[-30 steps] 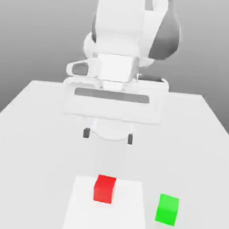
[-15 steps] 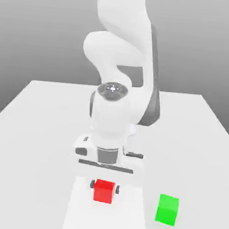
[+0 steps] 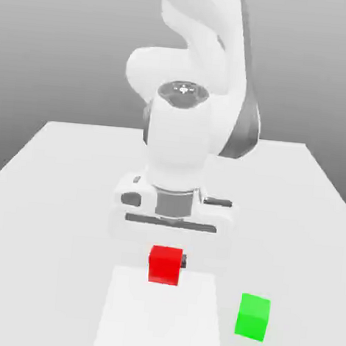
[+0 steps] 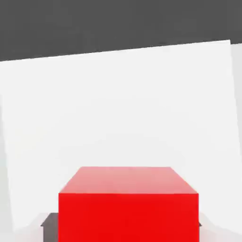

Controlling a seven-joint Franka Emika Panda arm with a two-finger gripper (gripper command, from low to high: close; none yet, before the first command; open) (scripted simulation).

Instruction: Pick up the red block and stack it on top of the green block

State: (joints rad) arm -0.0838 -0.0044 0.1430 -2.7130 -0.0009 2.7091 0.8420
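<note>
gripping the red block (image 3: 165, 265) between closed-in fingers, the gripper (image 3: 166, 263) holds it off the table (image 3: 48, 195), up and left of the green block (image 3: 253, 317). a thin grip could let it slip or land off-centre.

The red block (image 4: 127, 208) sits close between dark fingertips (image 4: 48, 226), above the white table (image 4: 118, 104).

One red block (image 3: 165, 265) is showing in the exterior view, and one green block (image 3: 253, 317) is sitting there too, making two blocks in all. One white worktop (image 3: 48, 195) is carrying them. One robot arm (image 3: 180, 140) is reaching in, bearing one claw (image 3: 166, 261).
</note>
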